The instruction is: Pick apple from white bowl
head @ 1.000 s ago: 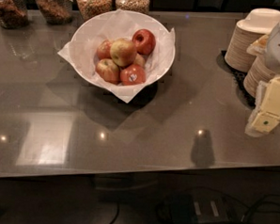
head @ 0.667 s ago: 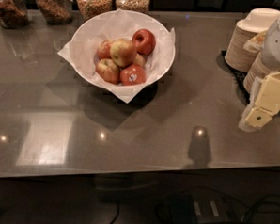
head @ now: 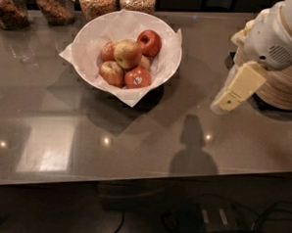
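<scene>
Apples [head: 128,54]: piled in white bowl [head: 162,77], upper centre; judged firm, smooth, bruisable.
Hold: likely across sides of the topmost red apple [head: 150,42].
Pincer [head: 235,91]: right of frame, above worktop [head: 135,137], well apart; open.

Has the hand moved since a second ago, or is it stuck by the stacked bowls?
Yes. The hand has shifted left, toward the white bowl, which sits where it was.
</scene>
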Controlling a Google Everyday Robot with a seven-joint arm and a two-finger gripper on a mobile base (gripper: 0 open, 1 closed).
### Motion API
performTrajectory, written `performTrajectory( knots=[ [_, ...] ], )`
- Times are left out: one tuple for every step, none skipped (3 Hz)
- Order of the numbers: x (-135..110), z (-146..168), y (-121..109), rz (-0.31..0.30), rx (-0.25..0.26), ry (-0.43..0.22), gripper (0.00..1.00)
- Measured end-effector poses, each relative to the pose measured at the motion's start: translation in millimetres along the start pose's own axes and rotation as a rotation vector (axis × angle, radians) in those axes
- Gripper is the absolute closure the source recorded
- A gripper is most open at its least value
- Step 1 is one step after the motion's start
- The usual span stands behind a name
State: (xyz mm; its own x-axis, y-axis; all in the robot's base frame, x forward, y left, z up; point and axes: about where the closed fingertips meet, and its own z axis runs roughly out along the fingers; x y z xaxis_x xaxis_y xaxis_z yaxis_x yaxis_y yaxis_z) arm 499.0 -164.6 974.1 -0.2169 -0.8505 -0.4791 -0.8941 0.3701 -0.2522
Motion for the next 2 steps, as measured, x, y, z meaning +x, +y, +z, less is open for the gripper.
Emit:
performTrajectory(
  knots=[
    [-47, 31, -20, 0.058, 0.006, -0.134, 0.0],
    [-90, 58, -37, 0.077, -0.009, -0.226, 0.0]
  ],
)
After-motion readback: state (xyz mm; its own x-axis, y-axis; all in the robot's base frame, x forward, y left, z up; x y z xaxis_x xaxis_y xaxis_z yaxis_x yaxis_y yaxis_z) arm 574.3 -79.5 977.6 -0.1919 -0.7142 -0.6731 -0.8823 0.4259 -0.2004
